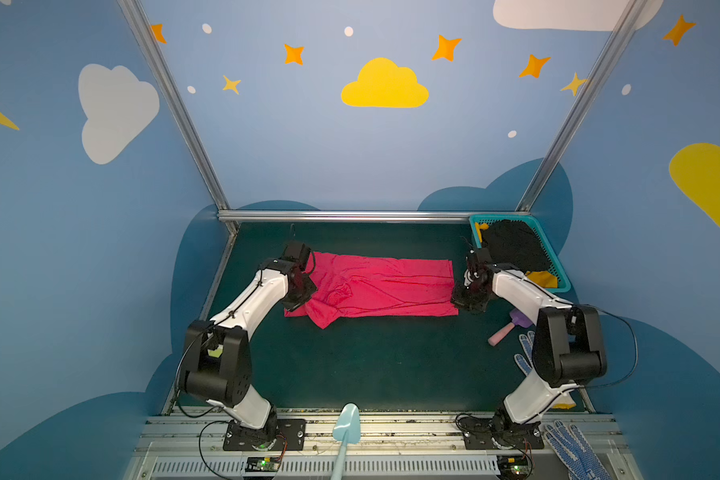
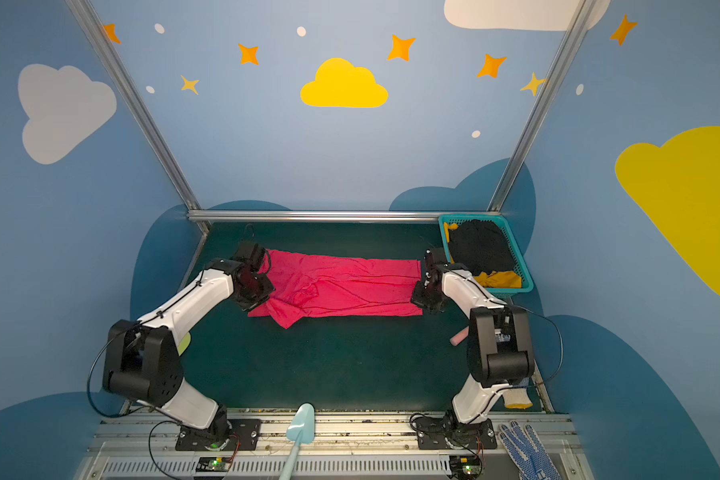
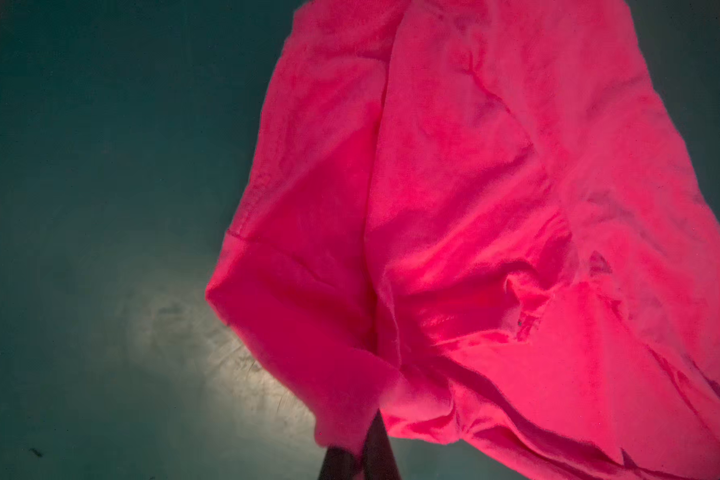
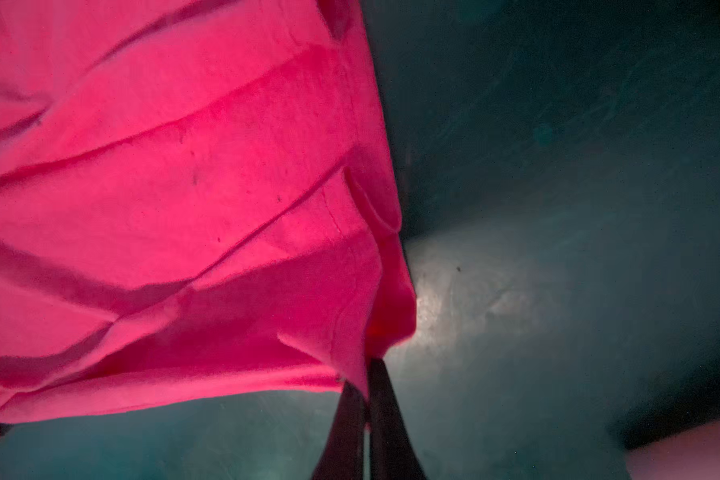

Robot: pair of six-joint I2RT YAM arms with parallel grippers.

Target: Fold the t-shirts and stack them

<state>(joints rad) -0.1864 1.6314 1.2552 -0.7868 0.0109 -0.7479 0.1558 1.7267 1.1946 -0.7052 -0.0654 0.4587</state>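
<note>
A bright pink-red t-shirt [image 1: 383, 286] [image 2: 346, 286] lies folded into a long band across the green table, with a bunched sleeve at its near left. My left gripper [image 1: 298, 301] [image 3: 360, 444] is shut on the cloth at the left end, and the pink-red fabric [image 3: 454, 208] hangs from its jaws. At the right end my right gripper [image 1: 462, 301] [image 4: 366, 374] is shut on the near corner of the hem [image 4: 184, 187]. A black t-shirt [image 1: 514, 245] and a mustard-yellow one [image 1: 543, 279] lie in the teal basket [image 1: 562, 284].
A pink and purple brush [image 1: 510, 328] lies by the right arm's elbow. Blue-dotted gloves [image 1: 526, 353] [image 1: 574, 453] lie at the right, near the arm's base. A light blue scoop [image 1: 346, 428] sticks in at the front edge. A metal rail [image 1: 350, 216] bounds the back.
</note>
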